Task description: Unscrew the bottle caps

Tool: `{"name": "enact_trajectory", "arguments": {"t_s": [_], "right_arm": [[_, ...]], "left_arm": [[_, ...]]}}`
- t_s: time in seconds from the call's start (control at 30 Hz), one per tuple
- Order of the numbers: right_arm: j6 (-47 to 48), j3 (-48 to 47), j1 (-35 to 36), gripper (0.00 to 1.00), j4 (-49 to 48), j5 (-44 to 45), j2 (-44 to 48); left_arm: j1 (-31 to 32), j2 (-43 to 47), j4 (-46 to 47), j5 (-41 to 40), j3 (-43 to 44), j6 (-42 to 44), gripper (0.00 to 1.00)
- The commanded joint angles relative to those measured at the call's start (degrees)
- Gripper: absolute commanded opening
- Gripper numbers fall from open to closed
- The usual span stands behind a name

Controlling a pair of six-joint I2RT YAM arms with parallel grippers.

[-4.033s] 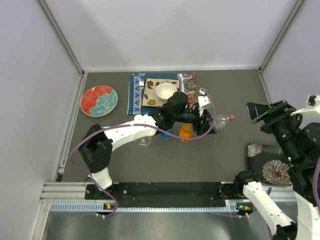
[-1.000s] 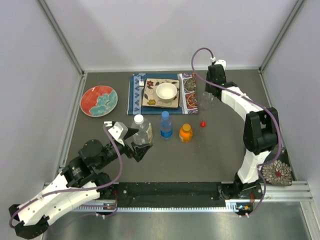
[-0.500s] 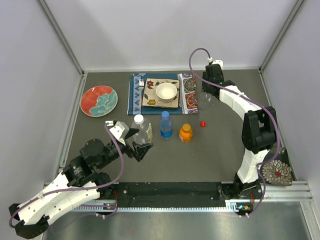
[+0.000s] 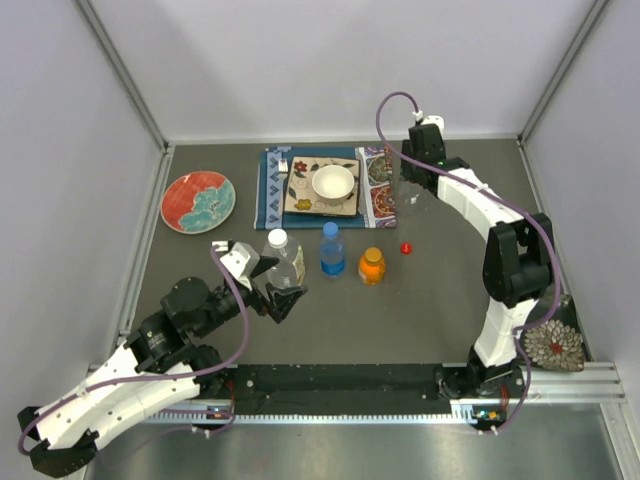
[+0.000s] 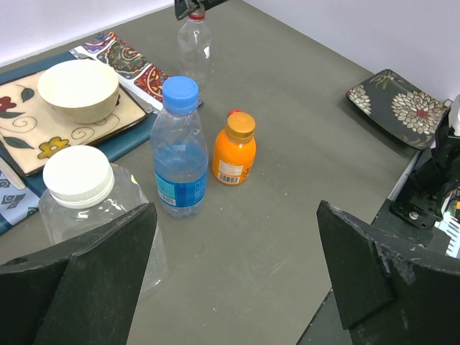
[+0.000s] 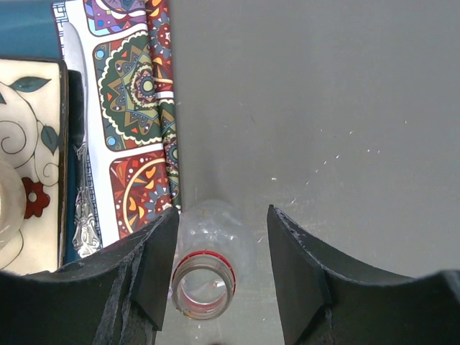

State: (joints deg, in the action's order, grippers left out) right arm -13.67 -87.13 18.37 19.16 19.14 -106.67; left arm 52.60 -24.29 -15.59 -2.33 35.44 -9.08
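Note:
The slim clear bottle (image 6: 208,269) stands uncapped, a red ring on its open neck. My right gripper (image 6: 223,212) hangs open over it, one finger close on its left and a gap on its right. The red cap (image 4: 405,247) lies on the table near the orange bottle (image 4: 371,267), which wears its orange cap (image 5: 240,126). The blue bottle (image 4: 331,252) keeps its blue cap (image 5: 180,93). The wide clear bottle (image 5: 93,223) has its white cap (image 5: 77,176) on. My left gripper (image 4: 278,295) is wide open just in front of it, holding nothing.
A patterned placemat (image 4: 375,195) at the back holds a square tray with a white bowl (image 4: 333,183). A red and blue plate (image 4: 198,200) lies at the left. A dark floral plate (image 4: 550,345) sits at the near right. Enclosure walls ring the table.
Over the last second my right jaws have shifted a little over the slim bottle's neck, and the left arm has stayed still. Four seconds ago my left gripper held the slim bottle sideways and the left arm reached over the bottles.

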Motion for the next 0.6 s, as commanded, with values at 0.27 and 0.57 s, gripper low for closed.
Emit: {"name": "enact_trajectory", "arguments": {"t_s": [0.27,0.57], "right_arm": [[-0.57,-3.3,0.7,0.53,0.18,-0.59,-0.64],[-1.53,-5.32,0.7,0.6,1.06,-1.38,-1.08]], "left_arm": [[0.22,0.48,1.18,1.01,0.59,-0.85,0.99],[0.22,0.04,1.27,1.19,0.77,-1.02,0.99]]}}
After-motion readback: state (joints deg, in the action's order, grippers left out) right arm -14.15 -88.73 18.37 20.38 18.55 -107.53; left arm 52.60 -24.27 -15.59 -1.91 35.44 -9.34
